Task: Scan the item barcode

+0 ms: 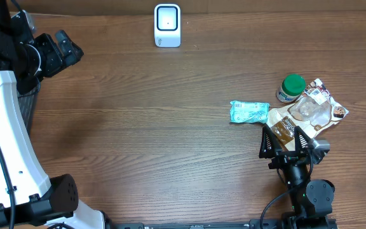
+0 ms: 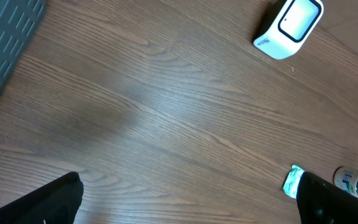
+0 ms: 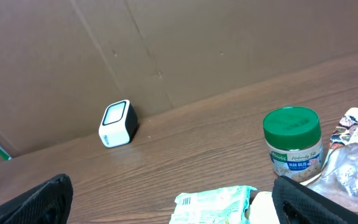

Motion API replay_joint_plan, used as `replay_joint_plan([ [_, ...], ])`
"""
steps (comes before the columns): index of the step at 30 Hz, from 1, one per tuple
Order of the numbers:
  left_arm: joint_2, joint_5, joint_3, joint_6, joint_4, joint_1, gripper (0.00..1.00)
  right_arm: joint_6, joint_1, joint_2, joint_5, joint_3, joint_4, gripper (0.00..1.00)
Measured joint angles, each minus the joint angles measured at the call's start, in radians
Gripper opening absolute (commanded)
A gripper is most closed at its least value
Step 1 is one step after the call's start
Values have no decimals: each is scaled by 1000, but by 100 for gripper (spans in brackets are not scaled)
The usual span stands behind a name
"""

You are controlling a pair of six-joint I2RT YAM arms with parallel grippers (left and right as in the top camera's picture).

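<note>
Both your claws gape wide and empty: left gripper [image 1: 70, 46] hangs far left, right gripper [image 1: 283, 140] at the snack pouches' [image 1: 311, 113] near edge. Your teal packet [image 1: 249, 112] and green-lidded jar [image 1: 291, 88] flank them; the scanner [image 1: 167, 25] stands well apart, far side.

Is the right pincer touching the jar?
Apart. Overhead, the open right pincer sits short of the jar, with a pouch showing between them.
</note>
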Motion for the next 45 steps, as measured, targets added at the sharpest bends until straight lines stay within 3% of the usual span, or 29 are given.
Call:
replay_joint_plan([
  [32,-10,0,-8,0,2,-2,100,1,0,0,-2,0,0,100],
  [39,-284,-13,-293,11,34,-102,99,1,0,0,-2,0,0,100],
  [45,-590,-158,-605,37,39,-153,100,3,0,0,-2,0,-1,100],
])
